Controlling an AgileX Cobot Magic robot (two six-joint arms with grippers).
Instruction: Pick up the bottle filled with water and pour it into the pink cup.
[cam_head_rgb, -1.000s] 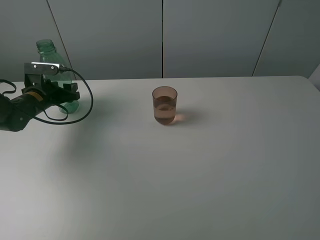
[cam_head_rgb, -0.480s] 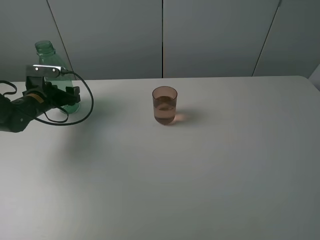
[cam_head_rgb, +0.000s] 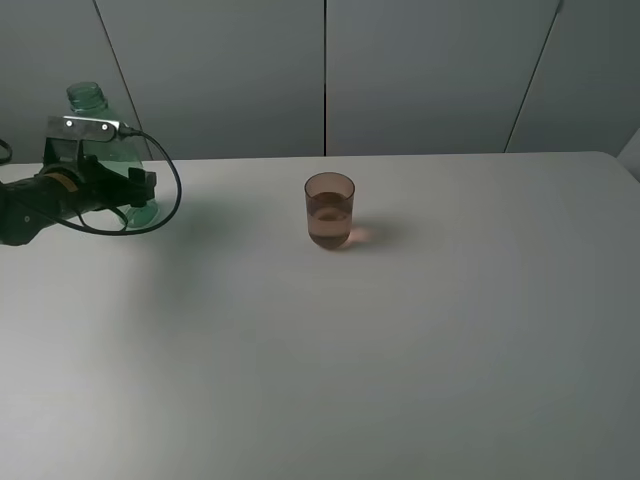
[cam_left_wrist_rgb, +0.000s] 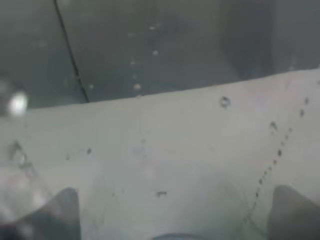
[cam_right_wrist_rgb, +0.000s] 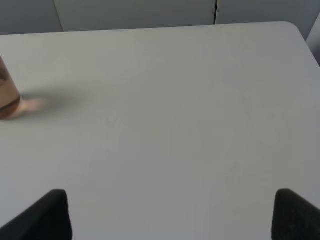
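Left pincer (cam_head_rgb: 140, 192) at far left of worktop (cam_head_rgb: 400, 340), fingers either side of bottle's (cam_head_rgb: 95, 110) lower body. Looks open around bottle, contact itself not resolvable in high view. Left wrist view: 2 dark fingertips (cam_left_wrist_rgb: 62, 210) at frame corners, wet clear plastic of bottle (cam_left_wrist_rgb: 150, 150) filling the span between, droplets on its wall. Bottle upright, neck above wrist camera bracket (cam_head_rgb: 85, 127), no cap visible. Base visible just below pincer, can't tell if touching worktop.

Cup (cam_head_rgb: 329, 211) upright near worktop centre, well apart from bottle, some liquid inside. Same cup clipped at edge of right wrist view (cam_right_wrist_rgb: 7, 95), pinkish glow on worktop beside it.

Right pincer (cam_right_wrist_rgb: 170, 212): 2 dark fingertips (cam_right_wrist_rgb: 50, 215) wide apart over bare worktop (cam_right_wrist_rgb: 175, 100), nothing between. Not seen in high view.
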